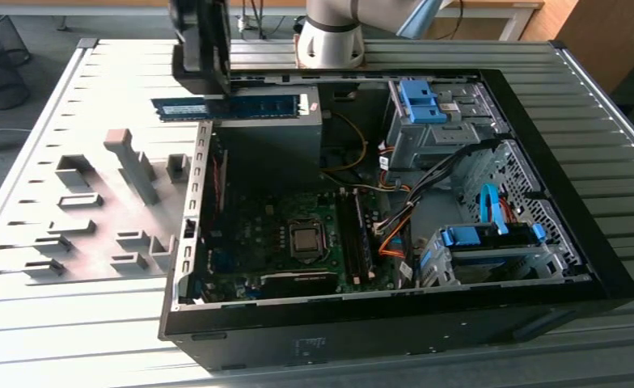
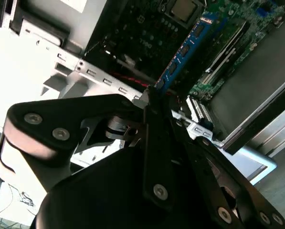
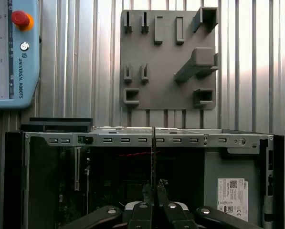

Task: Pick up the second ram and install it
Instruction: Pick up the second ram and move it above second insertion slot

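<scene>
The gripper (image 1: 211,95) is clamped on the second ram (image 1: 236,107), holding it level in the air above the far left edge of the open computer case (image 1: 576,267), beside the grey holder plate (image 1: 90,218).

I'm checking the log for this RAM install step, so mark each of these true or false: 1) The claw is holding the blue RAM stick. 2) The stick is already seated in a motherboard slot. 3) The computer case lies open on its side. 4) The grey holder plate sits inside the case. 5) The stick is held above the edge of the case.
1) True: the claw is shut on the second ram.
2) False: it hangs in the air, well above the motherboard.
3) True: the computer case lies open, insides showing.
4) False: the grey holder plate lies on the table beside the case, at the exterior view's left.
5) True: it is held over the case's edge.
</scene>
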Controlling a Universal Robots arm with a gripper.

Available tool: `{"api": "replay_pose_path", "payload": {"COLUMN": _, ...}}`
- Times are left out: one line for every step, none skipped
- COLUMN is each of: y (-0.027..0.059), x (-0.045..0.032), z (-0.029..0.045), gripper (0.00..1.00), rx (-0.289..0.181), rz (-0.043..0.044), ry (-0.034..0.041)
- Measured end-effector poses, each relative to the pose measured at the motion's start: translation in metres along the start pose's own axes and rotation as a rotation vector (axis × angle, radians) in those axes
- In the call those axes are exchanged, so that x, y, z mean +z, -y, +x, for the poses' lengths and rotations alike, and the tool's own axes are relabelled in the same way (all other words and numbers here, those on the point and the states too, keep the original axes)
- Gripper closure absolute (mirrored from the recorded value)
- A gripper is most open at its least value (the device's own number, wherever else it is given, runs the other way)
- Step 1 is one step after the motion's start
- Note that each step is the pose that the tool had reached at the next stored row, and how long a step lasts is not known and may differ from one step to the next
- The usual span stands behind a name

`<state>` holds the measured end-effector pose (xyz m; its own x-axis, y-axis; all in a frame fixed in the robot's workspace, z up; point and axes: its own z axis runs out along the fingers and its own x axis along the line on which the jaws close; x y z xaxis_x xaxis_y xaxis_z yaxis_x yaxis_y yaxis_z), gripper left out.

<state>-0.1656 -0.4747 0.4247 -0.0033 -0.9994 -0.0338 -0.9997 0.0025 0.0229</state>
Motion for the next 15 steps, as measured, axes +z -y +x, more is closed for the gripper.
{"api": "replay_pose_path", "payload": {"y": 0.0046, "x": 0.0009, "z": 0.0000, "gripper": 0.86, "rx": 0.000, "rz": -0.0001, "ry": 0.0000}}
{"api": "replay_pose_path", "payload": {"y": 0.0091, "x": 0.0019, "z": 0.0000, "gripper": 0.86, "rx": 0.000, "rz": -0.0002, "ry": -0.0001}}
{"api": "replay_pose_path", "payload": {"y": 0.0140, "x": 0.0031, "z": 0.0000, "gripper": 0.86, "rx": 0.000, "rz": -0.0001, "ry": 0.0000}}
{"api": "replay_pose_path", "payload": {"y": 0.0185, "x": 0.0042, "z": 0.0000, "gripper": 0.86, "rx": 0.000, "rz": 0.0000, "ry": 0.0001}}
{"api": "replay_pose_path", "payload": {"y": 0.0230, "x": 0.0053, "z": 0.0000, "gripper": 0.86, "rx": 0.000, "rz": -0.0001, "ry": 0.0000}}
{"api": "replay_pose_path", "payload": {"y": 0.0276, "x": 0.0064, "z": 0.0000, "gripper": 0.86, "rx": 0.000, "rz": -0.0001, "ry": 0.0000}}
{"api": "replay_pose_path", "payload": {"y": 0.0321, "x": 0.0074, "z": 0.0000, "gripper": 0.86, "rx": 0.000, "rz": -0.0001, "ry": 0.0000}}
{"api": "replay_pose_path", "payload": {"y": 0.0366, "x": 0.0084, "z": 0.0000, "gripper": 0.86, "rx": 0.000, "rz": -0.0001, "ry": -0.0001}}
{"api": "replay_pose_path", "payload": {"y": 0.0414, "x": 0.0096, "z": 0.0000, "gripper": 0.86, "rx": 0.000, "rz": -0.0001, "ry": 0.0000}}
{"api": "replay_pose_path", "payload": {"y": 0.0459, "x": 0.0106, "z": 0.0000, "gripper": 0.86, "rx": 0.000, "rz": -0.0001, "ry": 0.0000}}
{"api": "replay_pose_path", "payload": {"y": 0.0504, "x": 0.0117, "z": 0.0000, "gripper": 0.86, "rx": 0.000, "rz": -0.0001, "ry": 0.0000}}
{"api": "replay_pose_path", "payload": {"y": 0.0550, "x": 0.0127, "z": 0.0000, "gripper": 0.86, "rx": 0.000, "rz": -0.0001, "ry": 0.0000}}
{"api": "replay_pose_path", "payload": {"y": 0.0595, "x": 0.0137, "z": 0.0000, "gripper": 0.86, "rx": 0.000, "rz": -0.0001, "ry": -0.0001}}
{"api": "replay_pose_path", "payload": {"y": 0.0640, "x": 0.0148, "z": 0.0000, "gripper": 0.86, "rx": 0.000, "rz": -0.0001, "ry": -0.0001}}
{"api": "replay_pose_path", "payload": {"y": 0.0685, "x": 0.0160, "z": -0.0001, "gripper": 0.86, "rx": 0.000, "rz": -0.0001, "ry": 0.0000}}
